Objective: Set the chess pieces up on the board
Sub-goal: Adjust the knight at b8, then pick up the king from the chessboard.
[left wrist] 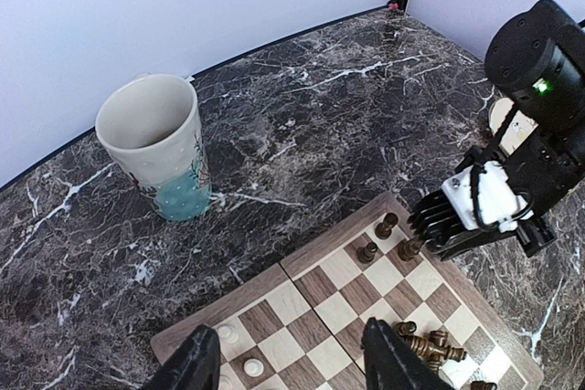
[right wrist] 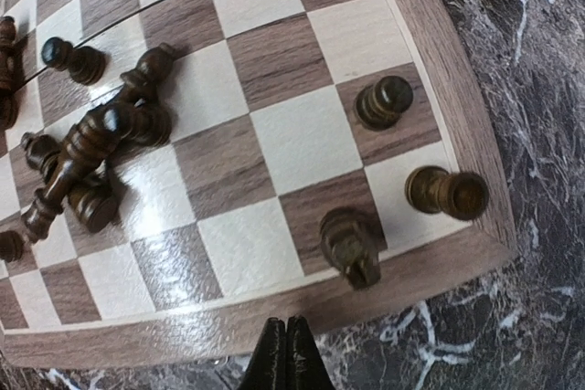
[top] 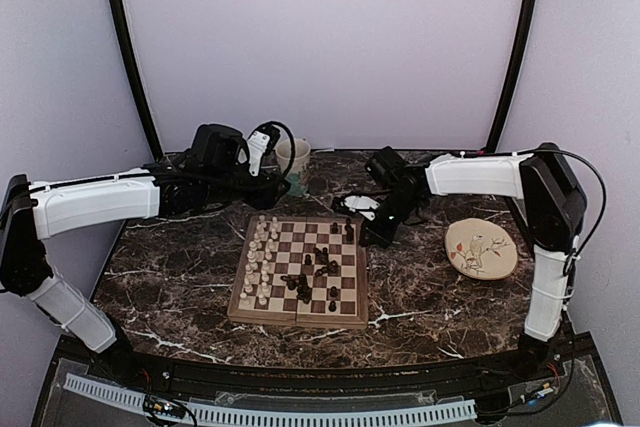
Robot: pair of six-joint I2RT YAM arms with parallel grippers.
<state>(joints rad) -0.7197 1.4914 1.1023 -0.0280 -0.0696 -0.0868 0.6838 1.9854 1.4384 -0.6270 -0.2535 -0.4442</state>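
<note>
Right jaws pressed shut on nothing, poised over the far right corner of the board (right wrist: 446, 70). Three dark pieces (right wrist: 384, 102) stand upright there beside a toppled dark heap (right wrist: 101, 148) too tangled to count. Left jaws, fingers (left wrist: 196, 364) spread and empty, hang over the board's far left edge. Two files of cream pieces (top: 260, 262) line its left side. One cup (left wrist: 155, 148) and one plate (top: 481, 250) sit on the marble worktop (top: 170, 277).

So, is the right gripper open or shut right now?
Shut. The right gripper shows its two fingers pressed together, with no gap and nothing held.
</note>
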